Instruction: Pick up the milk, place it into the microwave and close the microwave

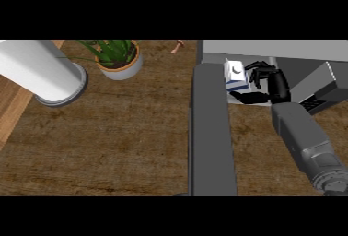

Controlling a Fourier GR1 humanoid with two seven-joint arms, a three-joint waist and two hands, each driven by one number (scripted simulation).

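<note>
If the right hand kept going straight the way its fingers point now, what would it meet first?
The right hand is curled round the milk carton inside the open microwave, fingers pointing inward. Going straight on, it would probably meet the milk carton first, though depth is hard to judge from above.

The brown wooden counter [122, 138] carries a white cylinder [41, 69], a potted plant [119, 57] beside it, and the microwave [272, 50] at right.

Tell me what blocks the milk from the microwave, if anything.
Nothing visible does. The milk sits at the microwave's opening beside the right hand, and the open door stands off to its left, out of the way.
</note>
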